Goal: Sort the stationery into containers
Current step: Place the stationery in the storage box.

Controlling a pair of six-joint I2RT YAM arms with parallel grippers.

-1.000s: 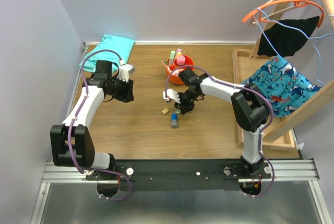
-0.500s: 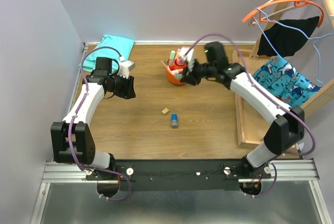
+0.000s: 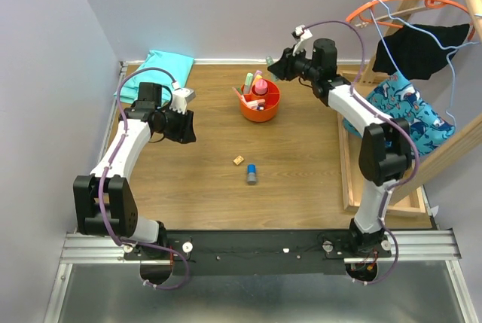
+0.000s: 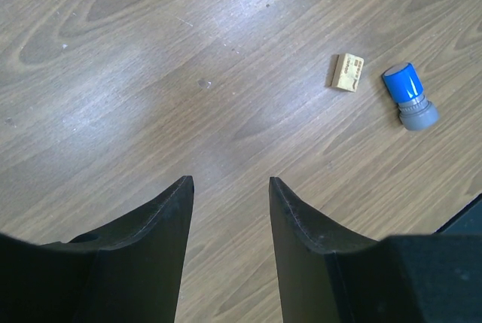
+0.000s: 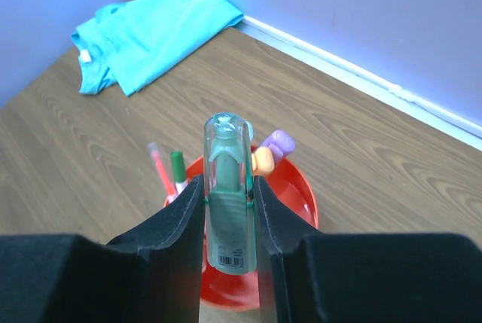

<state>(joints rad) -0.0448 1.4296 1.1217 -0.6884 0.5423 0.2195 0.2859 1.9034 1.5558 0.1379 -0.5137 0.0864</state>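
Observation:
The round orange-red organiser (image 3: 260, 102) stands at the back middle of the table and holds several highlighters and pens. My right gripper (image 3: 276, 68) hangs above and just behind it, shut on a green highlighter (image 5: 227, 214) in a clear cap. In the right wrist view the organiser (image 5: 303, 190) lies right below the gripper (image 5: 227, 184). A tan block (image 3: 238, 160) and a blue-grey cylinder (image 3: 251, 174) lie on the table in front of the organiser. My left gripper (image 3: 184, 129) is open and empty over bare wood at the left. Its wrist view (image 4: 230, 181) shows the block (image 4: 346, 71) and cylinder (image 4: 409, 95) ahead to the right.
A teal folded cloth (image 3: 158, 67) lies in the back left corner. A large shallow wooden tray (image 3: 352, 142) runs along the right side. A wooden rack with hangers and hanging clothes (image 3: 410, 44) stands over it. Walls close the back and left.
My right arm rose from the table near the cylinder, swung over the organiser and now holds the green highlighter behind it. The left arm has barely moved.

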